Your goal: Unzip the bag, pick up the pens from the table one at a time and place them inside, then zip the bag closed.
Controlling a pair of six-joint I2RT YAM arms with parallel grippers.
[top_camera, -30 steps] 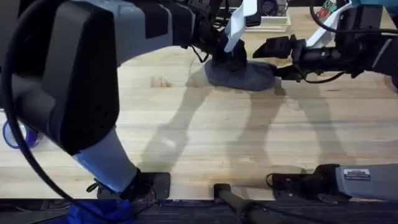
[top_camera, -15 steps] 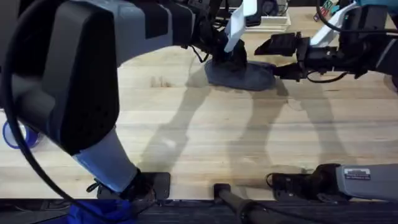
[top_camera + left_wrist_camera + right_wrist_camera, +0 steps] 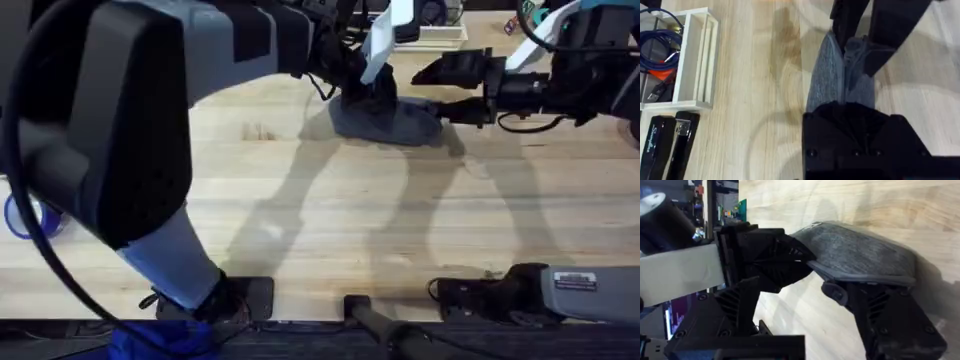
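The grey felt pouch [image 3: 388, 120] lies on the wooden surface [image 3: 330, 210], between both hands. The left hand [image 3: 372, 98] pinches its nearer end; the right hand [image 3: 440, 100] is at the opposite end, fingers wide open. A black stapler [image 3: 667, 145] lies beside a white tray [image 3: 697, 60].

You had open table [image 3: 330, 220] near the bases, both grippers crowding the bag [image 3: 395, 122], a stapler [image 3: 667, 145] and tray [image 3: 695, 60] beyond.

Pale wooden tabletop [image 3: 330, 215], white organiser tray [image 3: 696, 60], black stapler [image 3: 667, 145]
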